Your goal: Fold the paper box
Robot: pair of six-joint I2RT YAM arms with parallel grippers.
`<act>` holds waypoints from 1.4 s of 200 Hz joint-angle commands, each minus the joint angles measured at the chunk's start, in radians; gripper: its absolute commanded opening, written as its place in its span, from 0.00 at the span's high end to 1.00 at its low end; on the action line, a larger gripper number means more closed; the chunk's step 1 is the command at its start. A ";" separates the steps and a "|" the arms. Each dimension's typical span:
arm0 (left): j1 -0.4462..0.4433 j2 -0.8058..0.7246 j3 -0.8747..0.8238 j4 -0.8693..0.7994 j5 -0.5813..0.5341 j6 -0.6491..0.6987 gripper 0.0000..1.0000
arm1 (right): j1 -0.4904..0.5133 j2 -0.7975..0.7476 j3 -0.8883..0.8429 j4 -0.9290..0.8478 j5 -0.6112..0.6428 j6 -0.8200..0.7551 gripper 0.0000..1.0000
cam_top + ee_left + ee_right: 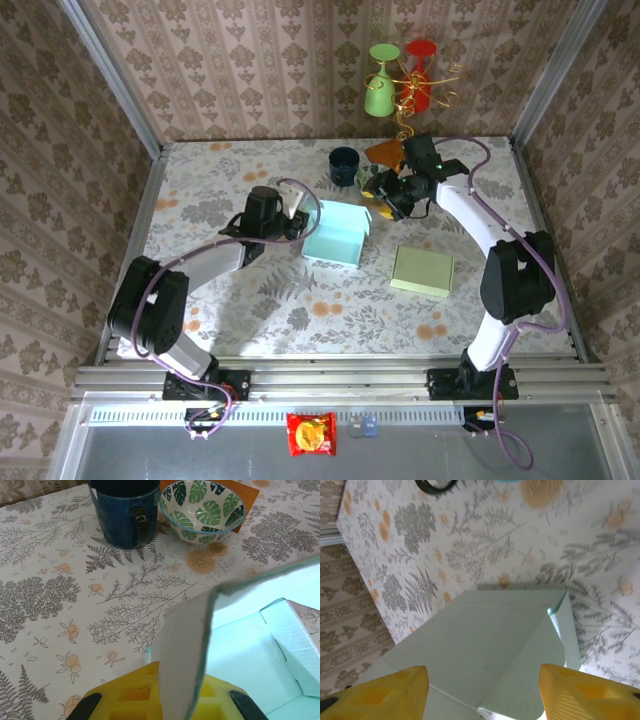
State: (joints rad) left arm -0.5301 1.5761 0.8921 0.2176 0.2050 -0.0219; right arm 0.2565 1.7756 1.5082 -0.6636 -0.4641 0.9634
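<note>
My left hand pinches the box flap, right hand spread wide above it. Yank too hard and it probably tears.

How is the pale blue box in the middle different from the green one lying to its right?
The pale blue box is open, its walls and flaps standing up; the green box lies flat and closed. The pale blue box has a flap at the left gripper, while the green box lies by itself. Both are squarish and sit on the flowered table.
</note>
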 commanded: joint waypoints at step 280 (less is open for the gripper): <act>-0.031 0.067 -0.055 0.176 0.016 -0.209 0.88 | 0.065 0.046 -0.184 0.165 -0.165 0.301 0.63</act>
State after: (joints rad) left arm -0.5610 1.6390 0.8658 0.3443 0.1692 -0.1810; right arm 0.2955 1.8317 1.3396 -0.5358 -0.6353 1.2392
